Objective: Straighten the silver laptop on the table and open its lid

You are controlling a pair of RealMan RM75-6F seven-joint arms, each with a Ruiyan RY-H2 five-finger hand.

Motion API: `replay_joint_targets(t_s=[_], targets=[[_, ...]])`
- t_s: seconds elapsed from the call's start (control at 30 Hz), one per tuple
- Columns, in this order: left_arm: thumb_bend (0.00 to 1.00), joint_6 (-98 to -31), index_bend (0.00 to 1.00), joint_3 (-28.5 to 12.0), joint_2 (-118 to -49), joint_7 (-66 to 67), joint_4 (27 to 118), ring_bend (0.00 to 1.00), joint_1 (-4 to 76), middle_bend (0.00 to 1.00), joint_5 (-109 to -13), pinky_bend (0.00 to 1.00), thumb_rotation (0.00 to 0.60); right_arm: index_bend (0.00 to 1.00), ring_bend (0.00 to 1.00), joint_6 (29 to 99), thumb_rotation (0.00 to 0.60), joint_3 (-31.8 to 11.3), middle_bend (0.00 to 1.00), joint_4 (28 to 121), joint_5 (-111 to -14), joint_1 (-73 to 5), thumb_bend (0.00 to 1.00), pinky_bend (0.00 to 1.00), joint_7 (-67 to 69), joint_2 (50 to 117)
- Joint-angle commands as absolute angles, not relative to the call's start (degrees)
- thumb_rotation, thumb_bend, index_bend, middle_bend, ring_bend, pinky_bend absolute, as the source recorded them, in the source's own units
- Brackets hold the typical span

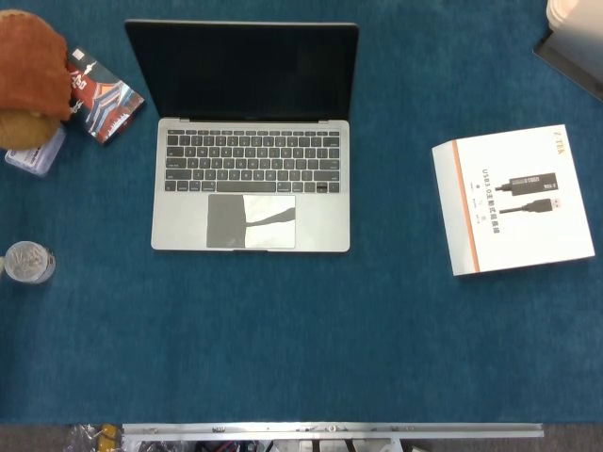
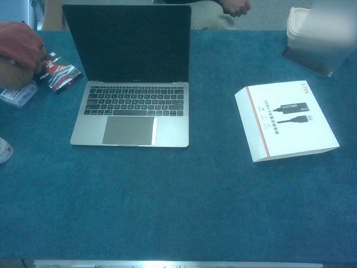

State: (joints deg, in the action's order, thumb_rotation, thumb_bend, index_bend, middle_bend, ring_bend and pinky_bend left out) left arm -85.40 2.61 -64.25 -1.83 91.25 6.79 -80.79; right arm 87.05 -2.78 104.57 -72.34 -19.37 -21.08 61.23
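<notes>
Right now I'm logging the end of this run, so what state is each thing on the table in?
silver laptop: lid open, screen dark, set square on the table.
white box: closed, lying flat, right of the laptop.
small printed packet: lying flat, left of the screen.
round clear tub: lid on, standing at the left edge.
brown cloth: bunched up, far left corner.
Both hands: out of view.

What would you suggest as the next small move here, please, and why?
Probably none on the laptop itself: it sits square to the table edge with its lid already raised, keyboard and dark screen showing. Neither hand appears in either view, so I would keep both arms clear and treat the task as done.
</notes>
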Motion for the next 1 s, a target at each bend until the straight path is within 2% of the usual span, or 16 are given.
replay_joint_targets(t_s=[0.03,0.27,0.57,1.0], targets=[[0.20,-87.29,0.03,2.11,-65.31,-1.41,90.63,0.00,5.08,0.00,-80.30,0.00,0.600,0.02,0.01,91.52,0.600,-0.01,0.15,103.02,-75.51,-14.39,0.39,0.08,-17.87,60.81],[0.20,-90.66,0.03,1.50,-67.29,-3.29,88.78,0.00,2.30,0.00,-81.24,0.00,0.600,0.02,0.01,95.29,0.600,1.27,0.15,100.26,-77.00,-8.67,0.39,0.08,-15.34,60.73],[0.20,-90.45,0.03,0.98,-67.27,-2.77,89.49,0.00,1.65,0.00,-82.50,0.00,0.600,0.02,0.01,94.73,0.600,3.10,0.15,97.43,-79.87,-4.78,0.39,0.08,-13.43,61.94],[0.20,-90.35,0.03,-0.23,-65.57,-1.89,91.54,0.00,1.50,0.00,-83.84,0.00,0.600,0.02,0.01,94.23,0.600,0.35,0.15,95.07,-82.10,-3.70,0.39,0.08,-13.20,65.60]])
